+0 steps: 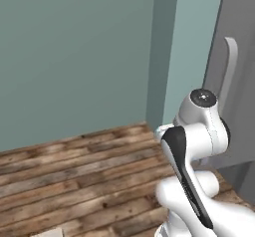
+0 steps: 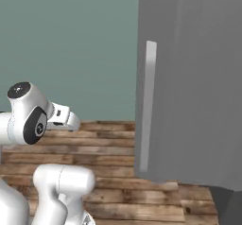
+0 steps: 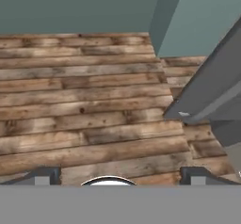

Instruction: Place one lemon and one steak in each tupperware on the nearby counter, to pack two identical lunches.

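- Facing a corner of the room — teal wall, plank floor and a tall grey cabinet door with a long pale handle; no lemon, steak, tupperware or table is appearing in these views, so where the task's things are lying can't be told from here.
- Sitting at what looks like the very start, or a travel leg: nothing is being packed yet, judging by the empty gripper.
- Holding the gripper wide — in the hand view its two dark fingertips are standing far apart with only floor between them, gripping nothing.
- Folding the arm up close over the base, hand pointing forward and down at the floor.
- Needing next, probably, to get at the food: the grey door is likely a fridge, so either pulling that handle or driving on to the table — can't say which.
- Leaving open room to the left and ahead: bare floor running to the wall, nothing lying on it apart from a pale scrap at the bottom edge of the left base view, too cut off to identify.
- Crowding on the right — the door's edge and handle are standing near the arm's elbow, and the wall is jutting out in a corner just beside the door, so swinging right is risking a knock.
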Available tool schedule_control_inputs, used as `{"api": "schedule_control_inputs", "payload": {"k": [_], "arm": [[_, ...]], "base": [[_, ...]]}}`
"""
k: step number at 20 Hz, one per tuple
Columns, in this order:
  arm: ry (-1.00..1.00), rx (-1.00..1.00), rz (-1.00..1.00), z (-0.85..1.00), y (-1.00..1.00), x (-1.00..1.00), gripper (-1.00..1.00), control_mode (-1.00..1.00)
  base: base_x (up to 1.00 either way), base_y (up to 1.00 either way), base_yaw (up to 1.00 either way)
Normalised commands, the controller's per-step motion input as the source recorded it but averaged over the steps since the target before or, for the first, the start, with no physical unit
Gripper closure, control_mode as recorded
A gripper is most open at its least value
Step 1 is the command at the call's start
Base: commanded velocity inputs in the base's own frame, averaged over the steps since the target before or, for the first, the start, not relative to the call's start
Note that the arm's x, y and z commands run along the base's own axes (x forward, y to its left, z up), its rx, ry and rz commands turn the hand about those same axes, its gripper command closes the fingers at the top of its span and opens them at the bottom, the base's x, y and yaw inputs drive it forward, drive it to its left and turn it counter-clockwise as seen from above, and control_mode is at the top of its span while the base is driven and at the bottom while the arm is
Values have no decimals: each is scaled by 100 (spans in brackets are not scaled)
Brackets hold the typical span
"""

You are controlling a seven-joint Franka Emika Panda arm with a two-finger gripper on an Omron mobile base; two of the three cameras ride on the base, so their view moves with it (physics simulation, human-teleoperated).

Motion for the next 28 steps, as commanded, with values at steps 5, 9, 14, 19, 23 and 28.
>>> {"api": "schedule_control_inputs", "payload": {"k": [5,9,14,19,23,28], "arm": [[0,0,0,0,0,0,-100,100],[0,0,0,0,0,0,-100,100],[0,0,0,0,0,0,-100,100],[0,0,0,0,0,0,-100,100],[0,0,0,0,0,0,-100,100],[0,0,0,0,0,0,-100,100]], "base": [[100,0,0],[100,0,-1],[90,0,-19],[61,0,-33],[14,4,-40],[-7,10,-45]]}}
